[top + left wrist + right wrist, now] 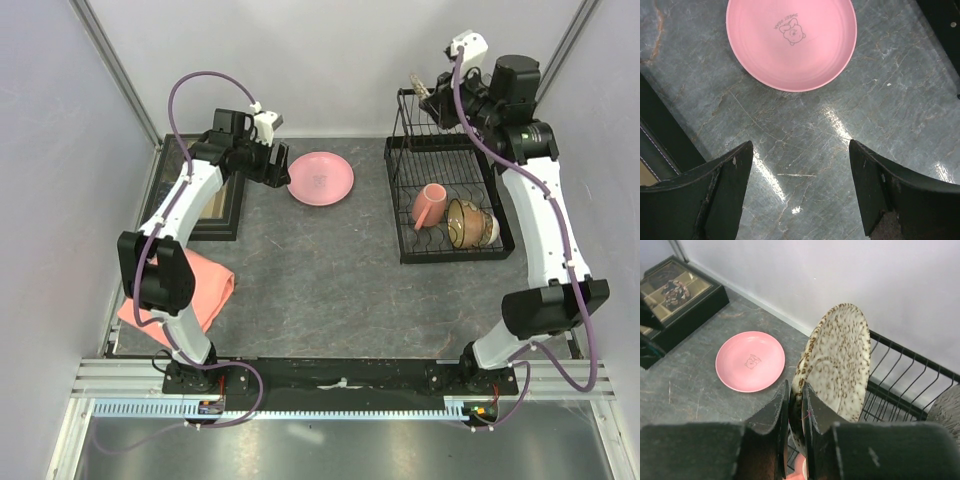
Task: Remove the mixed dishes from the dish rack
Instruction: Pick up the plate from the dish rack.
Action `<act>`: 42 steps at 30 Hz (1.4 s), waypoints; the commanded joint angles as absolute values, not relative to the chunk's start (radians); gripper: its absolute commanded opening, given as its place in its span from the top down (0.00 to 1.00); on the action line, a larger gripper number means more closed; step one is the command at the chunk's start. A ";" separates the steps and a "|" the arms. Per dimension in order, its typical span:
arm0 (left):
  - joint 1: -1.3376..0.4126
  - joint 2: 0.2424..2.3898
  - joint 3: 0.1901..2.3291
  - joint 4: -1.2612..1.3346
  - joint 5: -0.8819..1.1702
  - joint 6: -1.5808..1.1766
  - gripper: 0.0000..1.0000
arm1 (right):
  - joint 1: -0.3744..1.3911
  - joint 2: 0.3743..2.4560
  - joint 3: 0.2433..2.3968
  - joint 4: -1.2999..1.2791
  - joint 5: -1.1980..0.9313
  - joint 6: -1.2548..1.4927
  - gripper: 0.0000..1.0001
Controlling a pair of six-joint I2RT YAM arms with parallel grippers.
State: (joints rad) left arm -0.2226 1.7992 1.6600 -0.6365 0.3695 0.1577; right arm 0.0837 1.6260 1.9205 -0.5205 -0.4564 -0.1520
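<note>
Left gripper (800, 150) jaws spread wide over bare table just short of large pink plate (321, 178) lying flat near table's far edge, mug (430, 205) and bowl (468, 222) sit in dish rack (450, 257) at far right corner, right gripper (796, 387) pinches speckled plate (837, 360) upright over rack's far end.

**Hidden, cropped, unreadable**

Bottom centre of the right wrist view, the speckled grey-beige round plate (837, 360) loses its lower rim between the jaws of the right gripper (795, 390). A grey mottled curve (946, 412), cropped at the right edge, is unidentifiable. The upper edge of the left wrist view clips the large pink round plate (791, 42). Lower left of the top view, the left arm (160, 275) covers part of the folded salmon-pink cloth (212, 285).
</note>
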 commanded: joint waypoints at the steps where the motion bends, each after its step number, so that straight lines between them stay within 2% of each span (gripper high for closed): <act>1: -0.229 1.735 1.704 -0.638 0.405 0.155 0.16 | 0.168 1.548 1.925 -0.520 -0.355 -0.310 1.00; 8: -0.229 1.735 1.782 -0.699 0.459 0.115 0.16 | 0.385 1.474 1.783 -0.535 -0.143 -0.478 1.00; 16: -0.227 1.781 1.908 -0.784 0.597 0.043 0.16 | 0.615 1.387 1.531 -0.405 0.138 -0.594 1.00; 31: -0.229 1.879 1.957 -0.787 0.784 -0.072 0.18 | 0.892 1.373 1.301 -0.174 0.428 -0.736 1.00; 42: -0.229 1.891 1.945 -0.762 0.844 -0.126 0.18 | 1.009 1.434 1.239 -0.077 0.545 -0.802 1.00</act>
